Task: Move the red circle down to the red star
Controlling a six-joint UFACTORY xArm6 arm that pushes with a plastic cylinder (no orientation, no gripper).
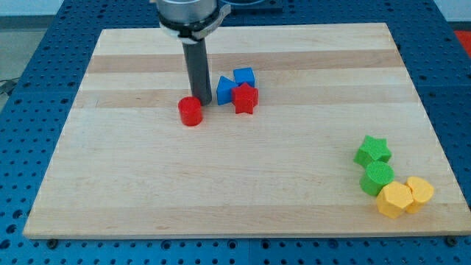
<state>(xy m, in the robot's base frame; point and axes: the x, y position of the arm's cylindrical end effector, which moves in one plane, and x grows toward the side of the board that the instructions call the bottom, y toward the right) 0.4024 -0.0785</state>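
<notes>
Rod vertical over tabletop (pixel 147 177), my tip (pixel 202 104) down near the surface in the upper-middle area. No claw on this rig, just the rod end, so nothing spread, pressed together or pinched.

Red circle (pixel 190 111): just to the view's left of my tip and slightly toward the view's bottom. Looks like touching or nearly so; the gap can't be resolved from this angle.

Red star (pixel 245 99): to the view's right of my tip, near, roughly level with it. So circle and star sit on opposite sides of the rod, not in contact with each other.

Blue triangle-ish block (pixel 225 90): just right of my tip, pressed against the star's left side. Shape partly hidden by the star.

Blue cube (pixel 244 76): right of my tip and toward the view's top, touching the star's upper edge.

Far from my tip, toward the view's bottom right, a cluster of 4:
- green star (pixel 373 151)
- green circle (pixel 377 178), just below the green star
- 2 yellow blocks (pixel 406 196), side by side, touching, just below the green circle; one is a hexagon, the other a heart.
</notes>
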